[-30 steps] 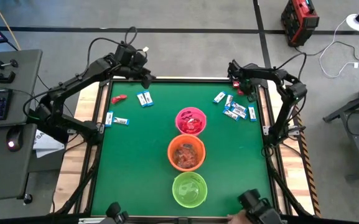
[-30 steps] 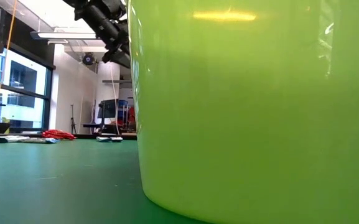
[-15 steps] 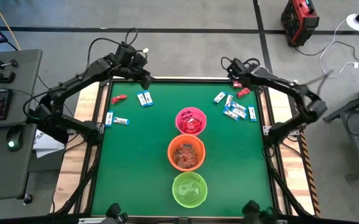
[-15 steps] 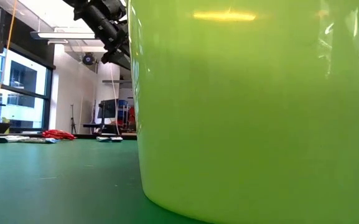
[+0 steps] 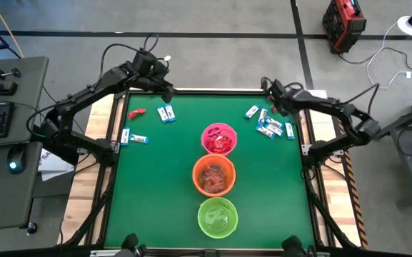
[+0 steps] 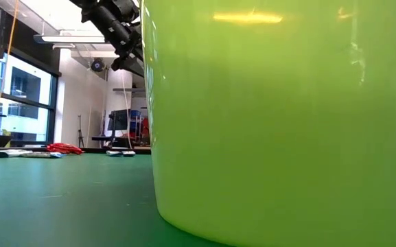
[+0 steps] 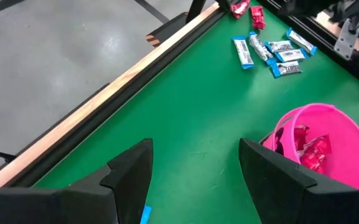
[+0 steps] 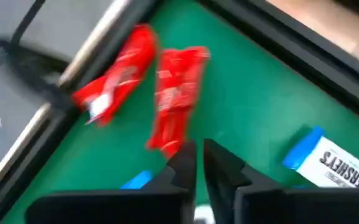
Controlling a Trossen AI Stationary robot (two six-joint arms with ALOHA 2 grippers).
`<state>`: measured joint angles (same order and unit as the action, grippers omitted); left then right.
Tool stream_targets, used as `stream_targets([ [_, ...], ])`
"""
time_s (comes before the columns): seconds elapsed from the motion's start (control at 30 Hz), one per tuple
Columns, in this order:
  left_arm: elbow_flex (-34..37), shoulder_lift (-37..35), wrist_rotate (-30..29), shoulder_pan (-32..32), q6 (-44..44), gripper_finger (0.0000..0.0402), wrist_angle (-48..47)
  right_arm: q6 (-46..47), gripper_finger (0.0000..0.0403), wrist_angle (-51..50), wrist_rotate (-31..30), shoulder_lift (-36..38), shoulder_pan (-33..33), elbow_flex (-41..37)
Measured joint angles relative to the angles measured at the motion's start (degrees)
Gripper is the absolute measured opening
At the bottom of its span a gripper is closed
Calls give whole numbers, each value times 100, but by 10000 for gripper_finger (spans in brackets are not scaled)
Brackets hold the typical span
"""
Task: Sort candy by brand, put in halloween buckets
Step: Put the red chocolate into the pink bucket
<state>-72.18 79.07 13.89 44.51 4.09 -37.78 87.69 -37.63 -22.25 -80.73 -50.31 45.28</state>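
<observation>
L gripper (image 5: 164, 91) hung over table's far-left edge, fingers wide, empty. R gripper (image 8: 198, 163) at far-right corner, fingers nearly together, nothing held, just short of two red candies (image 8: 174, 96). Blue-white candies (image 5: 270, 126) loose nearby. Pink bucket (image 5: 219, 138) w/ red candy; orange bucket (image 5: 213, 175) w/ orange-red; green bucket (image 5: 218, 217) contents unclear.

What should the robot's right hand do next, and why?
Probably open its fingers and drop onto the nearer red candy. The right hand hovers at that wrapper's end with its fingers nearly together and nothing between them, and the pink bucket already holds red wrappers.
</observation>
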Motion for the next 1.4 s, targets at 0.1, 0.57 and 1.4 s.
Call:
stream_targets([
  [0.1,0,0,0,4,-167,227,0,473,57,571,-32,0,-28,-412],
  [0.57,0,0,-4,11,-283,227,136,-53,196,1301,8,-796,-422,-113],
  [1.4,0,0,-194,10,-270,227,128,-1606,31,-207,-382,-738,130,898],
])
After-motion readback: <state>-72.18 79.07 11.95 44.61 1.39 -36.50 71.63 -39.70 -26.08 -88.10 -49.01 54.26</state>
